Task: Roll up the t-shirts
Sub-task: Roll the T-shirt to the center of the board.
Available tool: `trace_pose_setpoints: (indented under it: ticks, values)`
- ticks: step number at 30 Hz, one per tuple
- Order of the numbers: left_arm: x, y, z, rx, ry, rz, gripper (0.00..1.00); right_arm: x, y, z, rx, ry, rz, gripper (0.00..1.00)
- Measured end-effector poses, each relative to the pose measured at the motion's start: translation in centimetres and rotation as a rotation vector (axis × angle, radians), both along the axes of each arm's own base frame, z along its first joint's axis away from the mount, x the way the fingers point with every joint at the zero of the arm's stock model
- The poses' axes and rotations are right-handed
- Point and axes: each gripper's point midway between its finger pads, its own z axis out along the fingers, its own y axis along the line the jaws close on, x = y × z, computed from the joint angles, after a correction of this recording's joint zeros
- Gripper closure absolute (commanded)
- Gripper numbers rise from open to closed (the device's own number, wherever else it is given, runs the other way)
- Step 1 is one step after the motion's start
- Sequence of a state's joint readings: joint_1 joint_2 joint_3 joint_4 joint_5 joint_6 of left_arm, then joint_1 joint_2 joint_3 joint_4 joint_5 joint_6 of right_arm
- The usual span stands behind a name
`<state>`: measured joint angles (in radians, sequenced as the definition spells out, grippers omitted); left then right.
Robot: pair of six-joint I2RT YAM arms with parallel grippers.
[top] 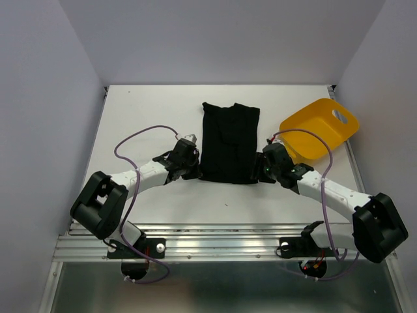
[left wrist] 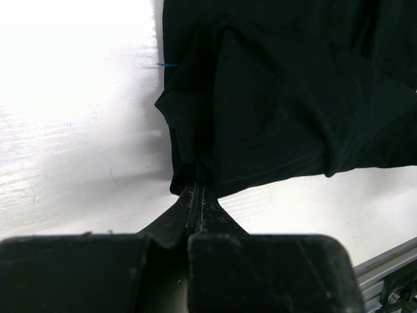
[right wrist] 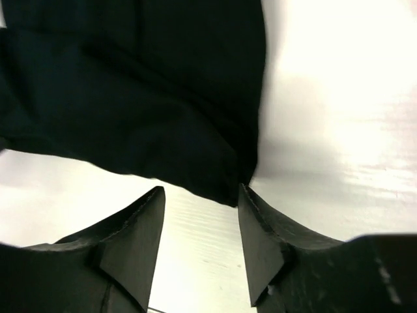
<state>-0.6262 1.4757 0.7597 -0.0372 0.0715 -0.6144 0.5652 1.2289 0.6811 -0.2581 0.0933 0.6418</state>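
Note:
A black t-shirt [top: 229, 141] lies folded into a long strip in the middle of the white table. My left gripper [top: 193, 171] is at its near left corner, shut on the cloth edge; in the left wrist view the closed gripper [left wrist: 197, 186] pinches the shirt's corner [left wrist: 189, 171]. My right gripper [top: 262, 173] is at the near right corner, open; in the right wrist view the open gripper [right wrist: 201, 192] sits just short of the shirt's corner [right wrist: 225, 182], which reaches toward the gap between the fingers, nothing held.
A yellow plastic tub [top: 319, 129] lies tilted at the right back of the table [top: 143, 117], close behind my right arm. White walls enclose the table on three sides. A metal rail [top: 215, 244] runs along the near edge.

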Motion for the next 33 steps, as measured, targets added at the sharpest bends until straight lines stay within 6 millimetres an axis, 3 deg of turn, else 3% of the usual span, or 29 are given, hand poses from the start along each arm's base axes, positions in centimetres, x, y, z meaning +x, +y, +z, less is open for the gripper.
trace_pose_setpoints:
  ticks: [3,6,14,33]
  values:
    - [0.0,0.0,0.0,-0.001,-0.001,0.0,1.0,-1.0,-0.7,-1.8,-0.033,0.057,-0.011,0.49]
    - [0.0,0.0,0.0,-0.002,-0.002,0.0,1.0,-1.1,-0.8,-2.3,-0.042,0.07,-0.015,0.52]
    - [0.0,-0.1,0.0,-0.005,-0.001,-0.003,1.0,-0.9,-1.0,-3.2,-0.065,0.082,-0.026,0.99]
    - [0.4,0.6,0.7,-0.029,-0.012,0.017,1.0,-0.3,-2.0,-2.1,-0.058,0.017,-0.084,0.99]
